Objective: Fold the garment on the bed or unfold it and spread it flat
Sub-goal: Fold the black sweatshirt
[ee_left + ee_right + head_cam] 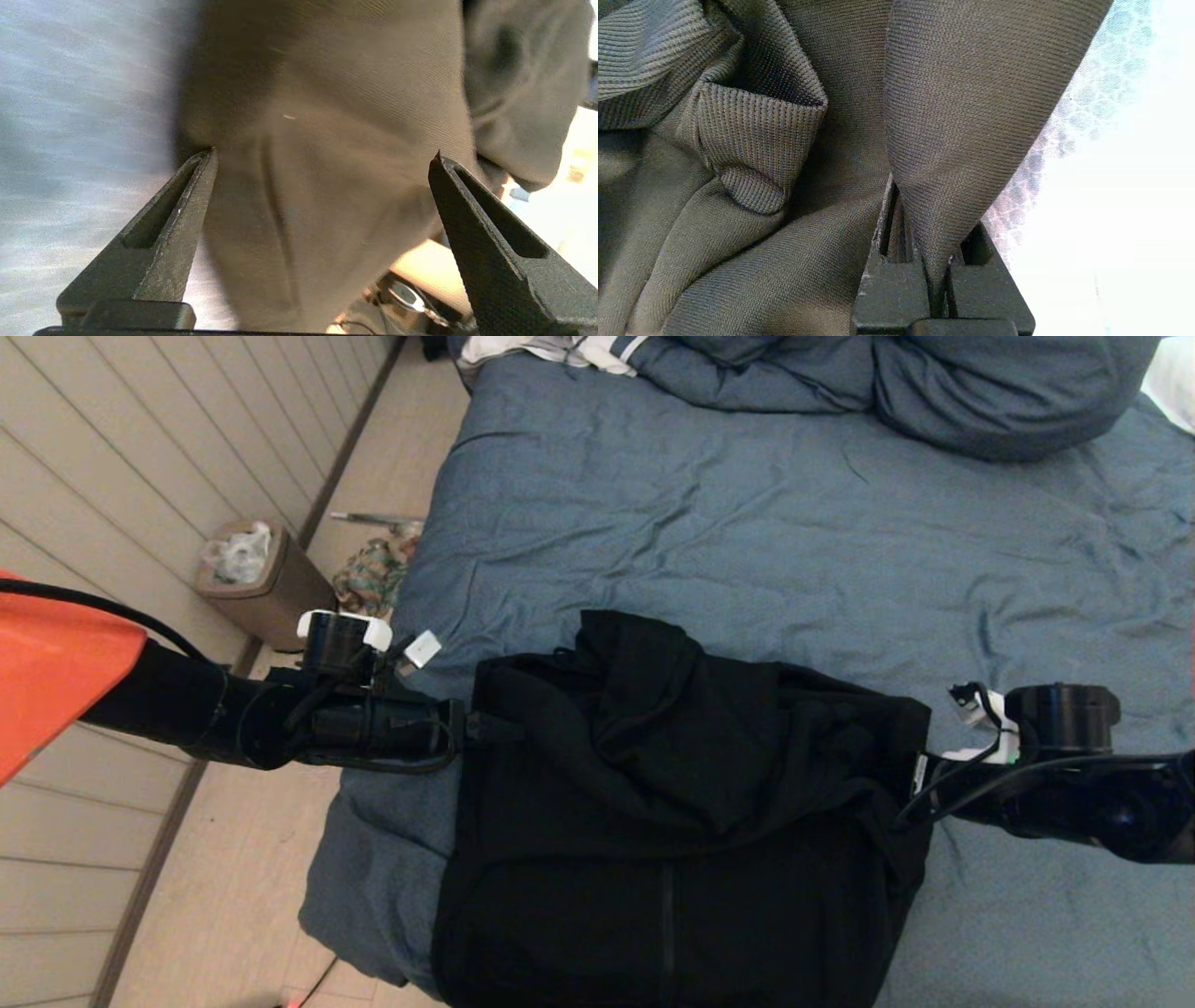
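The garment [672,803], a black hooded sweatshirt, lies bunched on the near part of the bed [794,523], its lower part hanging over the near edge. At the garment's left edge is my left gripper [471,726]. In the left wrist view that gripper [325,151] is open, its fingers wide apart with a fold of the fabric [327,84] lying loose between them. My right gripper [920,784] sits at the garment's right edge. In the right wrist view it [931,219] is shut on a pinched fold of the fabric [952,116], with a ribbed cuff [756,144] beside it.
Blue pillows [934,383] and a white striped cloth [560,350] lie at the far end of the bed. On the floor to the left stand a brown bin [257,583] and a multicoloured rag [369,574], beside the panelled wall.
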You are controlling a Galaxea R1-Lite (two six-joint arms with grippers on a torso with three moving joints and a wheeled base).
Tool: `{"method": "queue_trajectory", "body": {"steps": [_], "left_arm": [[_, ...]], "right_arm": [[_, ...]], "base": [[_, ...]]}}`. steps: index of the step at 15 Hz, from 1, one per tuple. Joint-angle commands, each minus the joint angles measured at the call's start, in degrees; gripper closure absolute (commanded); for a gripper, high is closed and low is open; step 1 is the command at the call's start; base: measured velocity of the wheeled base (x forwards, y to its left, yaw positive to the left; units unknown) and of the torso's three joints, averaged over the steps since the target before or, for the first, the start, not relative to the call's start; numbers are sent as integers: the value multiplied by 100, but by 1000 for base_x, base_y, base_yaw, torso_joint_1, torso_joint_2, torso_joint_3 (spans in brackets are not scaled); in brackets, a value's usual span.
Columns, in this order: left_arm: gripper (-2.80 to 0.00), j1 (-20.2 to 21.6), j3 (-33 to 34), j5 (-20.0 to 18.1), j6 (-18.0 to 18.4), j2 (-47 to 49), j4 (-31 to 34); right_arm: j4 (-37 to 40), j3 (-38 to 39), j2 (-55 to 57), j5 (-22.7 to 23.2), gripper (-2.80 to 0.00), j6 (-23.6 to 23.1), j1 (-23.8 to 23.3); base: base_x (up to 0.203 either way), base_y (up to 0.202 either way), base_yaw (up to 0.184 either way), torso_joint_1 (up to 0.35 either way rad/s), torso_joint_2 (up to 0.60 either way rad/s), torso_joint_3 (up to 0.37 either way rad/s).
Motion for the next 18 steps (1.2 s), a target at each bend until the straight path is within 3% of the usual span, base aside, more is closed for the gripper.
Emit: {"method": "queue_trajectory", "body": {"steps": [1, 7, 14, 15, 18], "left_arm": [[-280, 185, -51, 17, 36, -48, -11], [-280, 429, -355, 14, 112, -68, 5], [-280, 121, -262, 194, 147, 417, -11], [0, 108, -271, 258, 147, 421, -2], [0, 95, -349, 533, 132, 496, -78]], "right_arm": [[-18, 0, -8, 14, 0, 6, 0], [-18, 123, -140, 14, 0, -28, 34], [-18, 129, -148, 14, 0, -29, 27], [-18, 132, -148, 14, 0, -37, 27], [-18, 141, -131, 14, 0, -38, 35]], "base": [[0, 0, 0, 0, 0, 0], [0, 0, 0, 0, 0, 0], [0, 0, 0, 0, 0, 0], [0, 0, 0, 0, 0, 0], [0, 0, 0, 0, 0, 0]]}}
